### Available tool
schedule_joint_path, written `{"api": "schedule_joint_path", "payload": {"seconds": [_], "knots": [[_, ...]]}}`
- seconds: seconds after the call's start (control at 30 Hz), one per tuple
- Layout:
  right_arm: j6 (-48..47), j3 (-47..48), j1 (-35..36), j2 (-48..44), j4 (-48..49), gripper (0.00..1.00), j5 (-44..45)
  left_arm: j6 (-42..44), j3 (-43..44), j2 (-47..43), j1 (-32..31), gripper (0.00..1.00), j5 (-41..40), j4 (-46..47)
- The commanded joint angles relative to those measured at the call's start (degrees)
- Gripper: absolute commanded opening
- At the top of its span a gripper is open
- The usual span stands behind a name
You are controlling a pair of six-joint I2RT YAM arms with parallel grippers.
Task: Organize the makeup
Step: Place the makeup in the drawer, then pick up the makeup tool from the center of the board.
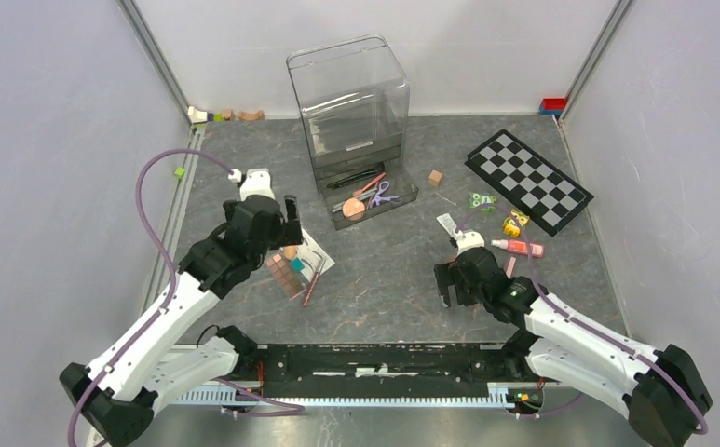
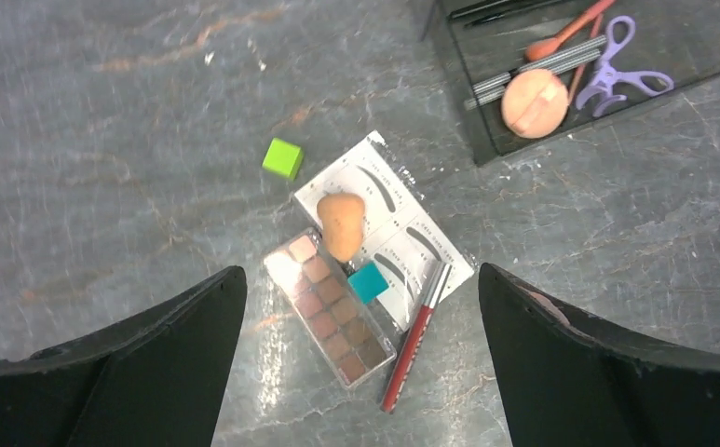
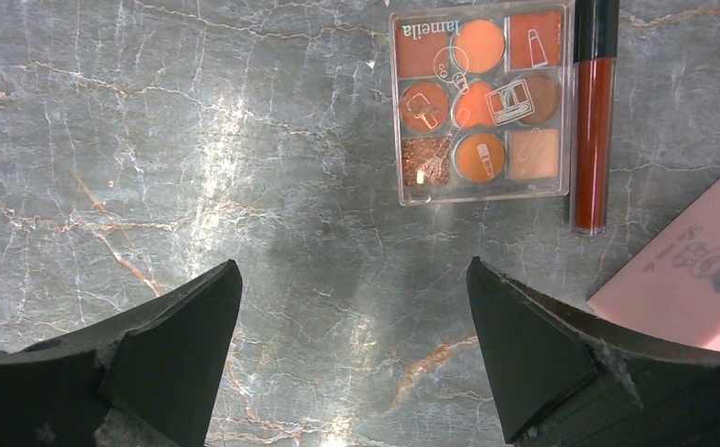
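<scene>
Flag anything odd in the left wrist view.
A teal cube lies on the eyebrow card, beside the palette, and a green cube sits just off the card. Neither is makeup.

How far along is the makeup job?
Done: scissors, puff and brushes lie in the drawer. In hand: nothing; left gripper open over the long palette, right gripper open by the square palette. Remaining: those, plus sponge, brow card, pencil, gloss, compact, tube.

Glossy clear-plastic palette [image 3: 480,102] on a smooth, faintly shiny table [image 3: 197,140] — peach sponge [image 2: 340,223] matt.
</scene>
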Motion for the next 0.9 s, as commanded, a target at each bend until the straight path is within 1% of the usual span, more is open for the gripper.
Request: {"api": "schedule_joint_path", "payload": {"seconds": [0.0,0.03,0.07,0.2,0.33,0.37,0.57,0.73,0.87], "knots": [[2.48,-0.27,-0.09,1.21,2.09,0.97,0.32,-11.11,-4.17,-2.36,1.48,1.00,-3.39,-1.54],[2.78,-0.18,-0.08,1.49,2.37,0.97,-0.25,-12.31,-4.82,-2.16,2.10,1.00,-2.98,-1.65],[3.48,0.17,-0.10,2.02,2.79,0.97,-1.82,-13.37,-6.07,-0.31,4.29,1.00,-0.02,-0.21],[3.05,0.55,-0.08,1.97,2.17,0.97,-1.78,-13.15,-7.12,5.14,7.99,1.00,6.02,3.57],[2.40,0.62,-0.08,1.25,0.69,0.97,-0.65,-12.04,-7.12,11.70,8.92,0.98,9.51,7.54],[2.34,0.46,-0.08,0.98,0.45,0.99,-0.51,-11.79,-7.03,13.43,9.02,0.97,10.09,8.49],[2.37,-0.34,-0.08,-0.46,-0.10,0.99,-0.50,-10.85,-5.82,22.38,10.25,0.91,10.10,10.52],[2.36,-0.61,-0.08,-0.70,-0.20,0.99,-0.55,-9.93,-5.92,26.24,12.64,0.85,10.91,11.99],[2.34,-0.88,-0.08,-0.65,0.26,0.99,-0.60,-8.17,-4.18,29.92,13.50,0.79,11.45,12.50]]}}
